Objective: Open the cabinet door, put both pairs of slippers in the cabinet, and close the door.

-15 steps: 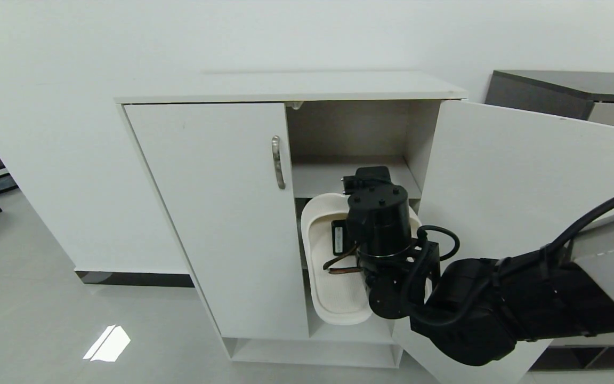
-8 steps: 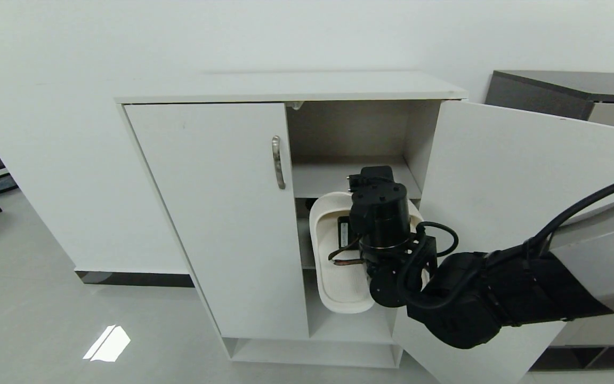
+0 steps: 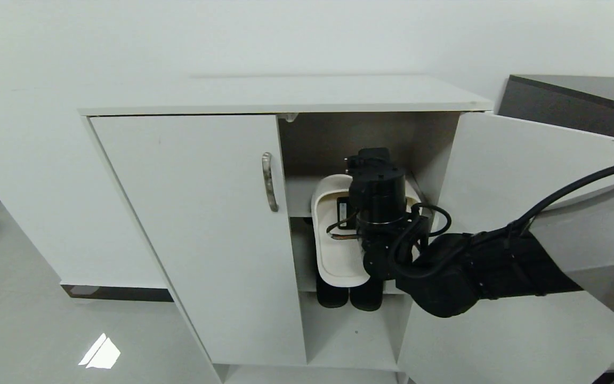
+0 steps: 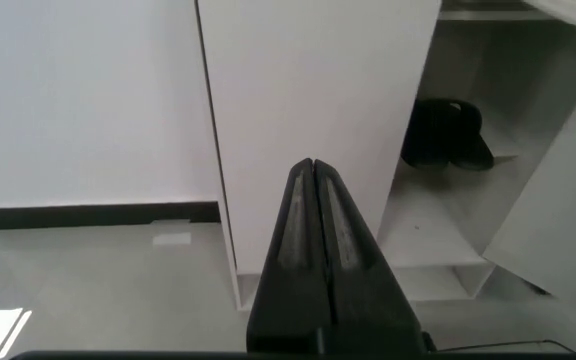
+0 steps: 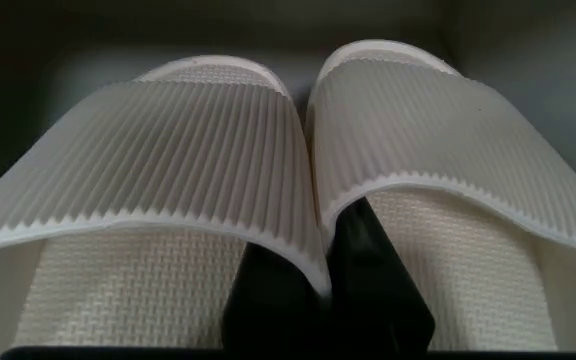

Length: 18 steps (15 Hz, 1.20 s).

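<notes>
Now holding the white slippers [image 3: 336, 256] in the right end effector [image 5: 326, 290], black fingers [image 5: 378, 300] clamped on the adjoining inner edges of the two ribbed straps. Carried side by side inside the open right half of the cabinet [image 3: 285, 96], toes pointing inward, heels toward the robot, level with the upper shelf [image 3: 299, 197] and just above the black slippers [image 3: 347, 293] lying on the lower shelf [image 4: 428, 220]. Cannot tell whether resting on anything. Right door [image 3: 499, 224] swung wide; left door [image 3: 195, 229] shut, handle [image 3: 268, 181] beside the opening. Left end effector [image 4: 313, 230] low outside the cabinet, facing the left door, fingers pressed together on nothing.

Against a second ago, with the whole head view shifted by camera motion: relative to the cabinet, white pair higher and deeper in, black pair uncovered beneath.
</notes>
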Available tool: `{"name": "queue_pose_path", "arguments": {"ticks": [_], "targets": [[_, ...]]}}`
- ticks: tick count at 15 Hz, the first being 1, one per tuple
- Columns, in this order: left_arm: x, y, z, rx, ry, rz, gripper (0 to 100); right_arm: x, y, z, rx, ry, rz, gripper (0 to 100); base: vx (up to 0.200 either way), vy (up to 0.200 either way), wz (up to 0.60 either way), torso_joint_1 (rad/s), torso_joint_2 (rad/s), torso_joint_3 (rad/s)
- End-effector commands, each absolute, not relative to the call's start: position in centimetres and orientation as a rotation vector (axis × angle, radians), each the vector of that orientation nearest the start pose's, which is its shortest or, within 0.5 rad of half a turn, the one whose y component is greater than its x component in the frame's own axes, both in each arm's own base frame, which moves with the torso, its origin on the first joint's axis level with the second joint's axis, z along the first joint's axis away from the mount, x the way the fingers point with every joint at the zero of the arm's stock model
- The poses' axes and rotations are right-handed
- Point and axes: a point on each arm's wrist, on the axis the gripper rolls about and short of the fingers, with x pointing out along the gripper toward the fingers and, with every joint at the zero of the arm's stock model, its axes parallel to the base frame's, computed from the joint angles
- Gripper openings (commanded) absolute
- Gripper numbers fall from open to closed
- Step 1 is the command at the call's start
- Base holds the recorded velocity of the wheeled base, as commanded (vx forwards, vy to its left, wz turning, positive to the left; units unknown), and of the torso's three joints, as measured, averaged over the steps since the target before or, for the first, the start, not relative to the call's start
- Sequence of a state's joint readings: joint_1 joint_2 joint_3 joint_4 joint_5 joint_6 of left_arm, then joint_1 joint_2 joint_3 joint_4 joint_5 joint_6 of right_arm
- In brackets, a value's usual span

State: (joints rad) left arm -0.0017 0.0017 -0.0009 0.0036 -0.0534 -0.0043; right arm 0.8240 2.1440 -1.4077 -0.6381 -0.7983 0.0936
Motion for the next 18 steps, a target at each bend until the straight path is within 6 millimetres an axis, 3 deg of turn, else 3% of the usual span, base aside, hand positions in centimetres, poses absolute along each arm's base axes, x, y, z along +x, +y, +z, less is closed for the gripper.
{"name": "queue_pose_path", "arguments": {"ticks": [1, 5, 11, 18], "targets": [[-2.3, -0.1, 7.6, -0.005, 0.003, -0.055, 0, 32.5, 31.6, 17.4, 0.011, 0.062, 0.007, 0, 0.200, 0.000, 0.00, 0.002, 0.00, 0.002], [-2.3, -0.1, 7.6, -0.008, 0.003, -0.055, 0, 35.7, 32.0, 18.2, 0.003, 0.053, -0.026, 0, 0.050, 0.000, 0.00, 0.001, 0.00, 0.001], [-2.3, -0.1, 7.6, -0.008, 0.003, -0.055, 0, 38.8, 32.6, 18.4, 0.010, 0.049, -0.040, 0, 0.000, 0.000, 0.00, 0.000, 0.00, 0.000], [-2.3, -0.1, 7.6, -0.009, 0.003, -0.055, 0, 40.1, 32.9, 17.0, -0.011, 0.072, -0.051, 0, 0.000, 0.000, 0.00, 0.000, 0.00, 0.000]]}}
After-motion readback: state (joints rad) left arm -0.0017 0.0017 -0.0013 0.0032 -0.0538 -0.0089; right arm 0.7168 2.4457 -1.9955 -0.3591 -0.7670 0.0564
